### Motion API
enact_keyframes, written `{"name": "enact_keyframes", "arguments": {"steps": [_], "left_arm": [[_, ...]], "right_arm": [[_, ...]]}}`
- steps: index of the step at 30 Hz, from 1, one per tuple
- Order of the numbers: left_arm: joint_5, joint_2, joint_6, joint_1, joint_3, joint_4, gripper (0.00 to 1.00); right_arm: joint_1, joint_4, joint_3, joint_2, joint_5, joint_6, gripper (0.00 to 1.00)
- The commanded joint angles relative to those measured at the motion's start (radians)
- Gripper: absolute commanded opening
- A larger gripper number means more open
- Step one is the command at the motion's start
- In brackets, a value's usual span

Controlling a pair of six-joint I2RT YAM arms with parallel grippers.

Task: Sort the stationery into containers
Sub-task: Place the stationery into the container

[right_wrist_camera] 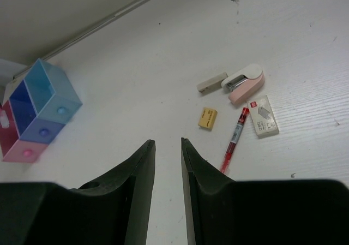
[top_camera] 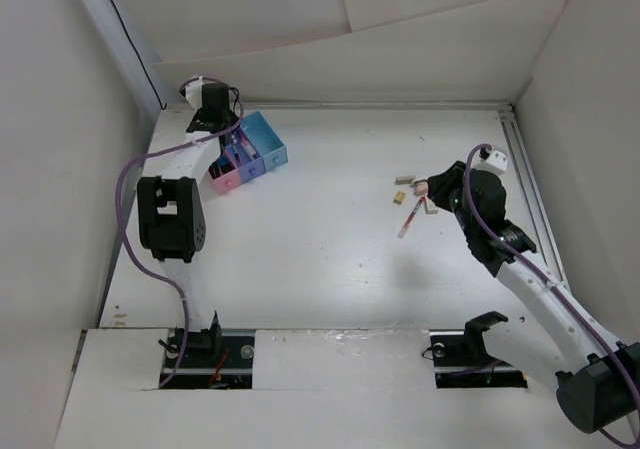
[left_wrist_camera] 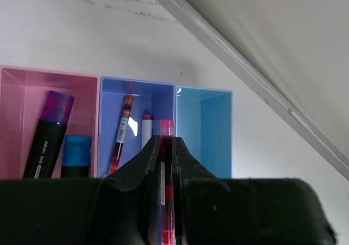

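My left gripper is shut on a thin red pen and holds it above the purple-blue box. That box holds another red pen and a white item. The pink box holds a dark purple marker and a blue-capped marker. The light blue box looks empty. The joined boxes sit at the far left. My right gripper is open and empty, above the table, right of a red pen, a yellow eraser, a grey eraser, a pink stapler and a staple box.
The loose items lie right of centre in the top view, just left of the right gripper. White walls enclose the table on three sides, with a rail along the right edge. A purple cable loops beside the left arm.
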Motion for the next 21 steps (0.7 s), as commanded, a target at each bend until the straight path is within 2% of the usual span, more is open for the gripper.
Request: {"name": "enact_keyframes", "arguments": {"steps": [1, 6, 10, 11, 12, 16, 19, 21], "left_arm": [[-0.032, 0.014, 0.015, 0.001, 0.006, 0.016, 0.00], [-0.067, 0.024, 0.035, 0.001, 0.026, 0.016, 0.03], [-0.076, 0.024, 0.044, 0.001, 0.047, 0.007, 0.13], [-0.076, 0.024, 0.044, 0.001, 0.058, 0.007, 0.16], [-0.076, 0.024, 0.044, 0.001, 0.058, -0.002, 0.25], [-0.066, 0.005, 0.053, 0.001, 0.067, -0.014, 0.43], [-0.066, -0.047, 0.062, 0.001, 0.064, -0.014, 0.43], [-0.066, -0.090, 0.074, -0.017, 0.025, 0.015, 0.35]], "right_arm": [[0.007, 0.059, 0.024, -0.004, 0.002, -0.012, 0.32], [0.007, 0.059, 0.024, 0.005, 0.002, -0.012, 0.33], [0.007, 0.059, 0.024, 0.005, 0.002, -0.012, 0.33], [0.007, 0.059, 0.024, 0.005, 0.002, -0.012, 0.33], [0.007, 0.059, 0.024, 0.005, 0.002, -0.012, 0.33], [0.007, 0.059, 0.024, 0.005, 0.002, -0.012, 0.33], [0.007, 0.059, 0.024, 0.005, 0.002, -0.012, 0.34], [0.007, 0.059, 0.024, 0.005, 0.002, -0.012, 0.34]]}}
